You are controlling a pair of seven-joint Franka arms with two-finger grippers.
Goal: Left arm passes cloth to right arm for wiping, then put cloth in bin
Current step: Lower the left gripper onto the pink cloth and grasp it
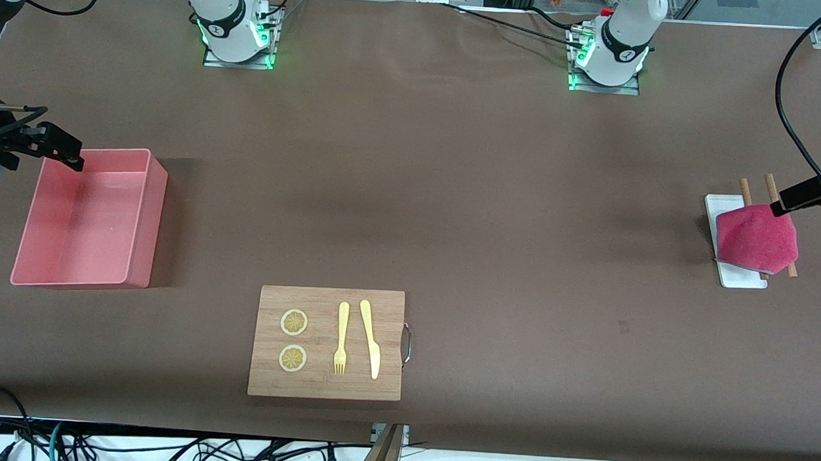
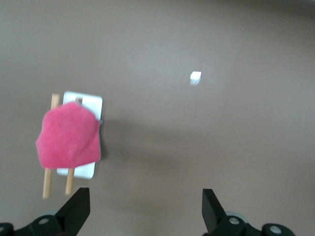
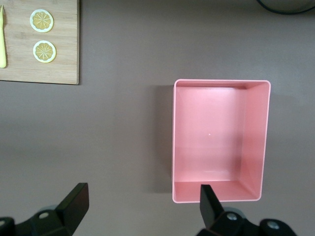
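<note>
Brown matting covers the whole table [image 1: 412, 189], with both arm bases standing along its edge farthest from the front camera. At the right arm's end sits the bin [image 1: 144, 226], a salmon-pink box with low straight walls, nothing inside it. The right gripper [image 3: 140, 206] hangs over the bin's rim, its jaws spread wide and holding nothing. Nearer the front camera, about midway along the table, lies a wooden board [image 1: 328, 296] carrying two lemon slices [image 1: 293, 322], a yellow fork [image 1: 341, 338] and a yellow knife [image 1: 370, 338]. At the left arm's end, the cloth [image 1: 756, 239], crimson-pink and fuzzy, rests draped on a small white tray [image 1: 723, 202] and a pair of wooden sticks [image 1: 771, 182]. The left gripper [image 2: 145, 209] hovers beside the cloth, jaws spread wide, empty.
</note>
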